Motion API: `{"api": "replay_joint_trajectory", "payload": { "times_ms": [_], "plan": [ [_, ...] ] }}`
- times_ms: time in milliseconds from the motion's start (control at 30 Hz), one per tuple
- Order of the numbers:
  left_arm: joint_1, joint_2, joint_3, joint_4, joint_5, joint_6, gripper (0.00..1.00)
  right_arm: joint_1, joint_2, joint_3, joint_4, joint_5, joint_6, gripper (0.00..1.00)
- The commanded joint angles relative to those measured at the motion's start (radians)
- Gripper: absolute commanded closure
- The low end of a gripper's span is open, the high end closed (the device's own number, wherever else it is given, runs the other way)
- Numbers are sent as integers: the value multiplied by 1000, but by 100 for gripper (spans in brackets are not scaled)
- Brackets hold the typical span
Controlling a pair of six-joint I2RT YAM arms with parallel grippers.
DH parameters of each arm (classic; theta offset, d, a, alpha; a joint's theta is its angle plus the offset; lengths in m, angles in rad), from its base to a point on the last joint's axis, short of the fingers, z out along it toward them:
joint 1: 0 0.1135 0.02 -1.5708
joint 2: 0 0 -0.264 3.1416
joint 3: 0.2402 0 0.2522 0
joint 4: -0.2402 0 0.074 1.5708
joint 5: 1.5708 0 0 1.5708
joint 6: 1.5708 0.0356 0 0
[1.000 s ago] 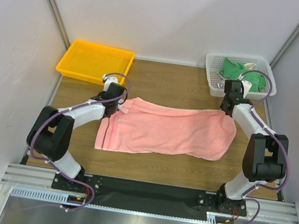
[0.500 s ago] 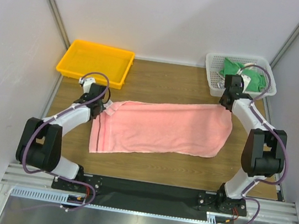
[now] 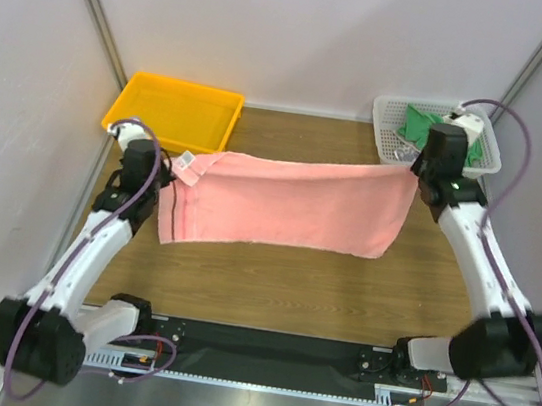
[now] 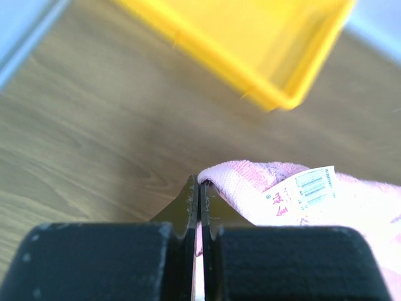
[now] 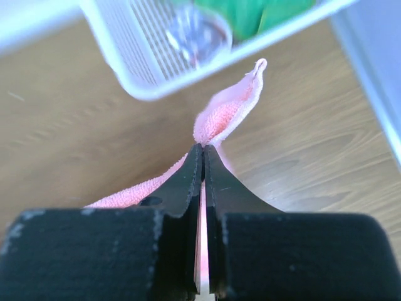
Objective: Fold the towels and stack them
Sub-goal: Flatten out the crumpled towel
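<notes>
left wrist: tray [image 4: 250, 44] blurred, cut by top edge; label [image 4: 310, 188] print unreadable; pink towel [image 4: 351, 207] cut by right edge | right wrist: basket [image 5: 138, 63] blurred, cut at top; green towel [image 5: 250, 11] only a sliver; shiny item [image 5: 197, 31] inside unidentifiable | top: pink towel hides table [image 3: 268, 294] middle; basket contents partly behind right arm [image 3: 477, 242]

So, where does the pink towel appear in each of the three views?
Top external: pink towel, centre, spread left to right.
Left wrist: lower right, corner pinched by the left gripper.
Right wrist: centre, corner pinched by the right gripper.
Shared landmark: the wooden table.
</notes>
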Motion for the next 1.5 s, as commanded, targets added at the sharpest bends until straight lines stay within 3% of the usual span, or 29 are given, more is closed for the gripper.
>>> {"api": "replay_joint_trajectory", "payload": {
  "times_ms": [0, 233, 467, 633, 733, 867, 1100, 1267, 1467],
  "plan": [
    [10, -163, 83, -63, 23, 54, 100, 7, -237, 36, -47, 87, -31, 100],
    [2, -411, 112, -178, 108, 65, 100, 48, -501, 105, -226, 119, -45, 100],
    [1, -637, 212, -400, 70, 78, 100, 91, -610, 232, -499, 220, -10, 100],
    [1, -628, 244, -511, 26, 63, 100, 90, -603, 320, -719, 278, 49, 100],
    [1, -554, 189, -514, 38, 28, 100, 88, -554, 267, -785, 331, 79, 100],
    [1, -465, 27, -379, 21, -58, 100, 71, -485, 11, -669, 359, 74, 100],
    [1, -223, -41, -244, -56, -153, 100, 10, -178, -137, -329, 220, 55, 100],
    [-1, -12, -83, -155, -157, -224, 100, -8, 104, -130, -179, 213, 50, 100],
    [-1, 203, -44, -78, -140, -152, 100, -30, 247, -114, -80, 178, 21, 100]
  ]
}}
